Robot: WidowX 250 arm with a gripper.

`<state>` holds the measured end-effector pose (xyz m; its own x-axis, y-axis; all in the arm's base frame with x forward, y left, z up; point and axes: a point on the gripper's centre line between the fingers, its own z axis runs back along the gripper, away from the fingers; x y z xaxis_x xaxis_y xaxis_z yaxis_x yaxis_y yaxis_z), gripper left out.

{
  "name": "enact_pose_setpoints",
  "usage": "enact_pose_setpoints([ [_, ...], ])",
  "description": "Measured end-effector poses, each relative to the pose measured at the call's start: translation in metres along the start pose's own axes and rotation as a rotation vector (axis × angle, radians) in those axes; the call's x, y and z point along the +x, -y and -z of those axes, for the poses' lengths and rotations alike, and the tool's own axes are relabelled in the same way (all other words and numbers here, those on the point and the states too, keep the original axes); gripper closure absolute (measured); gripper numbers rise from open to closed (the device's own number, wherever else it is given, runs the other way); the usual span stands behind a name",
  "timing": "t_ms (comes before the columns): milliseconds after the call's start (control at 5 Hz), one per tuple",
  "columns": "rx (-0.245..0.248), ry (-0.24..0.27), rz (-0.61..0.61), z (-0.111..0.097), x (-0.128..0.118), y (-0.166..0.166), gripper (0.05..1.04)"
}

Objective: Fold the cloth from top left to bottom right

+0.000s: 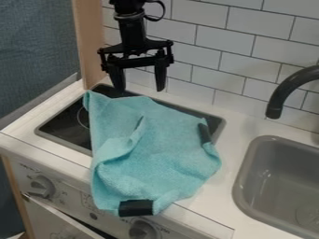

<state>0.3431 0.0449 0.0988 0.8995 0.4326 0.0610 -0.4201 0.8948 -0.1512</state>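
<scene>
On the white counter [235, 126] you have the cloth [159, 154], light blue, spread loosely over the dark hob [62, 129], with its lower part going over the front edge, near the knob [142, 229]. I judge that it is light and very soft, like a towel. It cannot break, but it will bend wherever you do not support it, and it will follow only from the place where you pinch. Because a part hangs over the front, it may slide that way if you drag it, so please lift first and then carry.

Your gripper [140, 88] is above the back of the hob, close to the upper edge of the cloth. Its two fingers stand wide apart and hold nothing.

The raised fold [134, 135] in the middle looks easy to grasp, but I think it would only gather the cloth into a bunch. The black patches [135, 208], at the bottom and on the right side, may be somewhat stiffer than the rest.

The best place to hold is the upper-left corner [89, 97], which makes a small point. Take only this tip, with a shallow pinch, and bring it diagonally towards the lower right.
</scene>
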Motion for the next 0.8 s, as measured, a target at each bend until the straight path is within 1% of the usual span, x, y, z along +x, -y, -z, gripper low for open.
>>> enact_pose_setpoints([
  [200,0.01,-0.034,-0.004,0.011,-0.003,-0.002,0.085],
  [400,0.043,-0.039,-0.012,0.015,-0.001,-0.013,0.085],
  [600,0.077,-0.038,-0.092,0.015,0.01,-0.047,0.085],
  [800,0.112,0.002,-0.08,0.012,0.018,-0.064,0.085],
])
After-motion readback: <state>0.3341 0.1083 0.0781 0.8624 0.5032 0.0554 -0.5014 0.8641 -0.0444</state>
